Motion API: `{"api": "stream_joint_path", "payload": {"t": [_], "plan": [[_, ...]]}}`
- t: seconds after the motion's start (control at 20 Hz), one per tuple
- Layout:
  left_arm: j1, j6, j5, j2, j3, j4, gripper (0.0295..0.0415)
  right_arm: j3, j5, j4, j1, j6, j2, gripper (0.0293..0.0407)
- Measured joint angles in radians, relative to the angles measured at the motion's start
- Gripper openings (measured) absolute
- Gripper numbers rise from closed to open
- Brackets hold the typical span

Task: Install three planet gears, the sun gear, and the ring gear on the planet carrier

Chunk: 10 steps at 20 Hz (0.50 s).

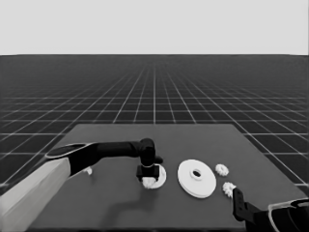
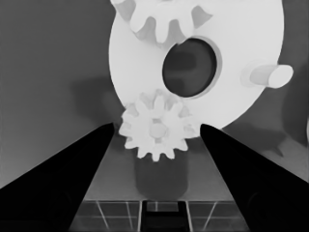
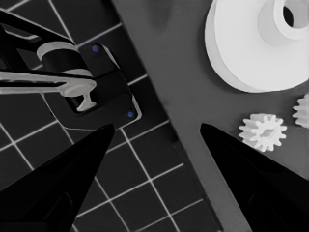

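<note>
Reaching in from the left edge of the head view, the left arm holds the left gripper [image 1: 148,178] low over the smaller round part [image 1: 160,175], just left of the frame's centre. In the left wrist view the two fingers stand wide apart, and a planet gear [image 2: 156,126] sits between them, touching neither wedge. That gear lies on the rim of the smaller round part [image 2: 241,43], overlapping its edge beside the dark central hole. A second gear [image 2: 164,19] lies on the same part across the hole, cut by the frame's upper edge. A short pin [image 2: 266,75] stands up from the part's face at the right of that frame.

The larger round part [image 1: 196,178] lies flat just right of the smaller one, apart from it. Two more gears lie to its right: one [image 1: 221,169] near its upper right rim, another [image 1: 228,188] near its lower right rim. Bare table [image 1: 120,208] runs along the lower left and across the far side.

The right gripper [image 1: 236,195] waits at the lower right corner of the head view, beside the lower gear and not touching it. Its fingers stand wide in the right wrist view, with nothing between them; one gear [image 3: 263,131] lies near the right-hand finger, and the table's edge runs diagonally between the wedges.

No writing or labels can be read on any part.
</note>
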Motion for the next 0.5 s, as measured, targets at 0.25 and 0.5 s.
{"api": "stream_joint_path", "payload": {"t": [0.25, 0.5], "plan": [[-0.059, -0.036, 0.022, -0.013, 0.053, -0.063, 0.0385, 0.000, 0.000, 0.000, 0.000, 0.000, 0.000, 0.0385], [-0.163, -0.069, 0.033, -0.019, 0.096, -0.160, 0.0385, 0.000, 0.000, 0.000, 0.000, 0.000, 0.000, 0.0385]]}}
